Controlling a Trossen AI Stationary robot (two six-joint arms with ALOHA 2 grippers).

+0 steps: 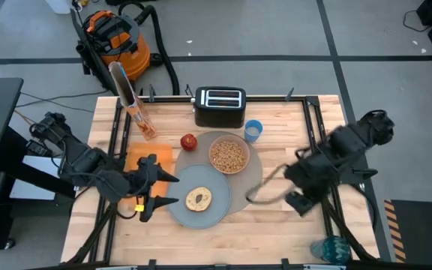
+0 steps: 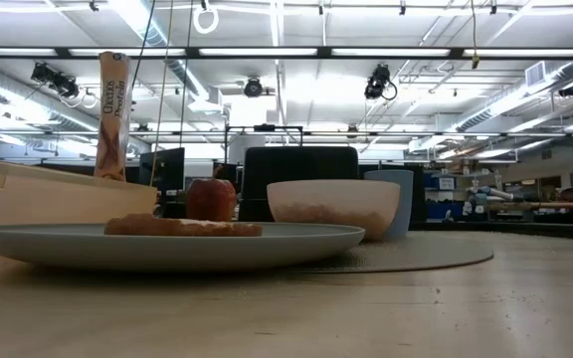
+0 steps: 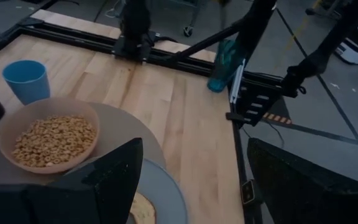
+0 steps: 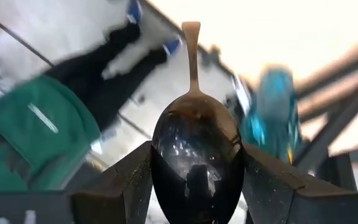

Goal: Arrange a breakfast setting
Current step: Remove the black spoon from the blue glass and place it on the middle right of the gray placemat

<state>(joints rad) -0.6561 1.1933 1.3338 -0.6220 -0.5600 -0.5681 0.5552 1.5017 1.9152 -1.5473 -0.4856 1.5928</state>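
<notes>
On the round grey placemat [image 1: 238, 184] stand the pale pink bowl [image 1: 229, 156], full of cereal, and the grey-blue plate [image 1: 214, 214], which carries the round toast [image 1: 199, 199]. The red apple [image 1: 189, 141] and the blue cup [image 1: 253, 130] stand at the mat's far rim. The orange tray [image 1: 150, 157] lies left of the plate. My left gripper [image 1: 168, 189] is open and empty at the plate's left rim. My right gripper [image 1: 295, 180] is shut on the metal spoon [image 4: 194, 155] to the right of the mat, and shows blurred in the high view. My right gripper pinches the spoon's bowl [image 4: 166, 155] by its two side edges, one finger on each side. The handle [image 4: 191, 56] sticks out ahead past the fingertips. In the high view the spoon [image 1: 265, 187] reaches out toward the placemat.
The black toaster [image 1: 220, 106] stands at the far edge and the cereal box [image 1: 130, 97] at the far left. A teal bottle [image 1: 332, 249] stands at the near right corner. Bare wood lies right of the mat [image 3: 191, 118]. A person in green shows in the right wrist view [image 4: 36, 130].
</notes>
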